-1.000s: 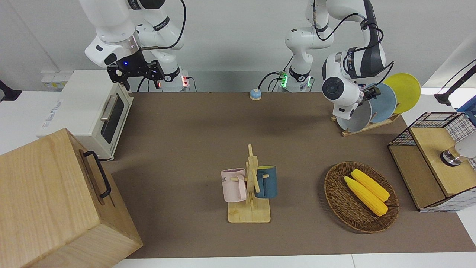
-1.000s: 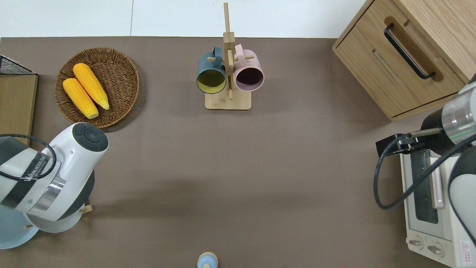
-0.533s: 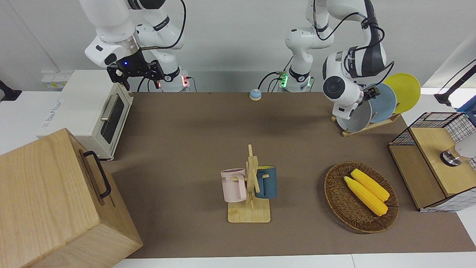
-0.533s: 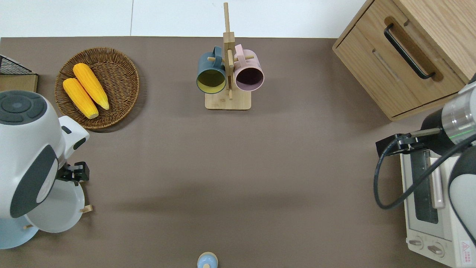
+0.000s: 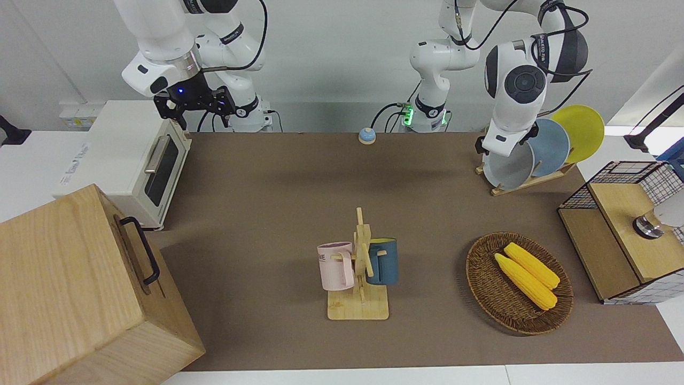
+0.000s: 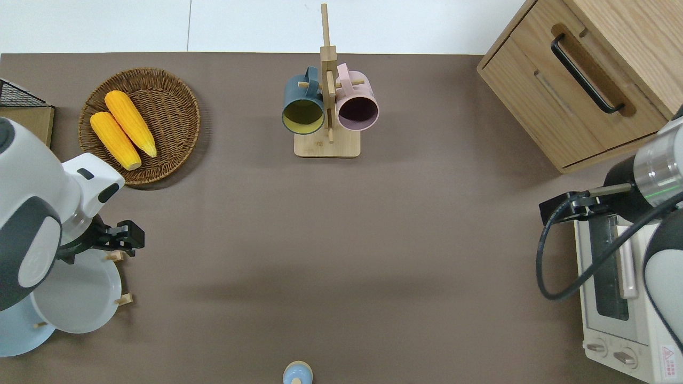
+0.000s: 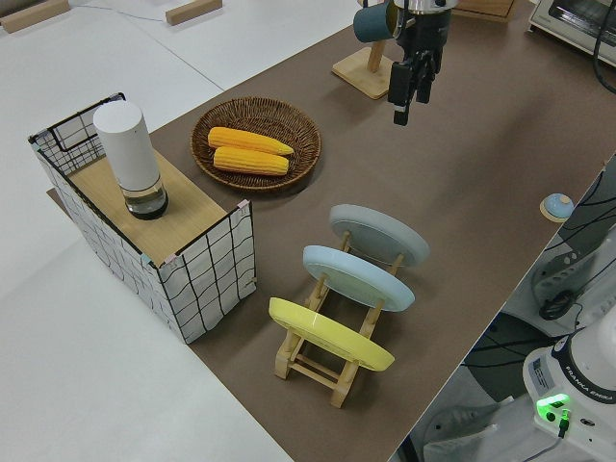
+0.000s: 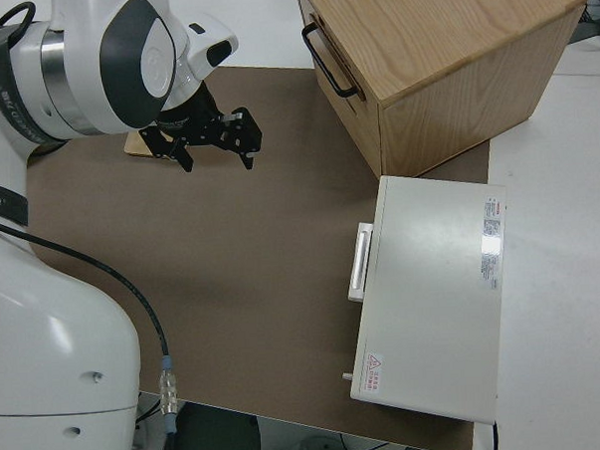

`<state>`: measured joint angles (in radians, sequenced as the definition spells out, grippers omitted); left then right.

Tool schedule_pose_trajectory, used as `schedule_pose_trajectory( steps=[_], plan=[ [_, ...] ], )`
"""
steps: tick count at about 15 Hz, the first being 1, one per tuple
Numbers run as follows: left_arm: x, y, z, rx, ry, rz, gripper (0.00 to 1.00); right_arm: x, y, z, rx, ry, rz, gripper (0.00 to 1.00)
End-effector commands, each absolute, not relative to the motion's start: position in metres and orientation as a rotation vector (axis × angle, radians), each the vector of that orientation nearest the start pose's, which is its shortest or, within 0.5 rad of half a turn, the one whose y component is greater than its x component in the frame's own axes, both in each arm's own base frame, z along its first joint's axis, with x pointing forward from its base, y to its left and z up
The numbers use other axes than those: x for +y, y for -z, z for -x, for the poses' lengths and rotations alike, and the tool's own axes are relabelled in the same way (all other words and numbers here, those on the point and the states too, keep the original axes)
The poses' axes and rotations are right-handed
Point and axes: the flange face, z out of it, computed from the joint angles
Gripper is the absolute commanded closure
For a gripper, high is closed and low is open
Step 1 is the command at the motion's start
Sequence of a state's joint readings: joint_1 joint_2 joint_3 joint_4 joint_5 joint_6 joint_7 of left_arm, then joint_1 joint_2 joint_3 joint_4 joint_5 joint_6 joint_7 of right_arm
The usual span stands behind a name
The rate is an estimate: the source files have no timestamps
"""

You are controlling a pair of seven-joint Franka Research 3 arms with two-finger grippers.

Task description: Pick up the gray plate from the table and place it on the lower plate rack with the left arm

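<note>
The gray plate (image 5: 506,169) (image 6: 79,294) (image 7: 379,234) leans in the lowest slot of the lower plate rack (image 5: 529,182) (image 7: 317,362), at the left arm's end of the table. Nothing grips the plate. My left gripper (image 6: 126,241) (image 7: 411,104) hangs open and empty in the air, over the rack's end that lies farther from the robots, just off the plate's rim. My right gripper (image 5: 195,105) (image 8: 215,157) is parked and open.
A light-blue plate (image 7: 358,276) and a yellow plate (image 7: 330,334) fill the rack's higher slots. A wicker basket (image 6: 176,101) with two corn cobs, a mug stand (image 6: 327,144), a wire crate (image 7: 197,279), a toaster oven (image 5: 133,160) and a wooden cabinet (image 5: 69,289) stand around.
The left arm has lifted off the gray plate and swung upward. Its gripper moved away from the plate's rim, farther from the robots. The plate stays in the rack.
</note>
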<state>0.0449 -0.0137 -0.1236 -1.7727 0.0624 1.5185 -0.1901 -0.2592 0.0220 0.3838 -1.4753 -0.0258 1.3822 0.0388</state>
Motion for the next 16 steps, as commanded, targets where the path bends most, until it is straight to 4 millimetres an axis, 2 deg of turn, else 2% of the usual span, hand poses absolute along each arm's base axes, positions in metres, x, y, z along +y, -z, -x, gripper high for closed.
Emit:
schedule_pose_trajectory(
  steps=[1,4,9,16],
  plan=[
    [-0.030,-0.559,-0.541,-0.089,-0.271,3.120,0.01,0.060,-0.645,-0.536,-0.108,-0.181,3.169,0.017],
    [-0.030,-0.579,-0.549,-0.009,-0.157,3.159,0.01,0.060,-0.646,-0.536,-0.108,-0.178,3.169,0.017],
    [-0.036,-0.608,-0.555,0.017,-0.032,3.150,0.01,0.059,-0.646,-0.536,-0.105,-0.179,3.169,0.017],
    [-0.035,-0.616,-0.556,0.004,-0.006,3.156,0.01,0.060,-0.645,-0.536,-0.108,-0.181,3.169,0.017]
  ],
)
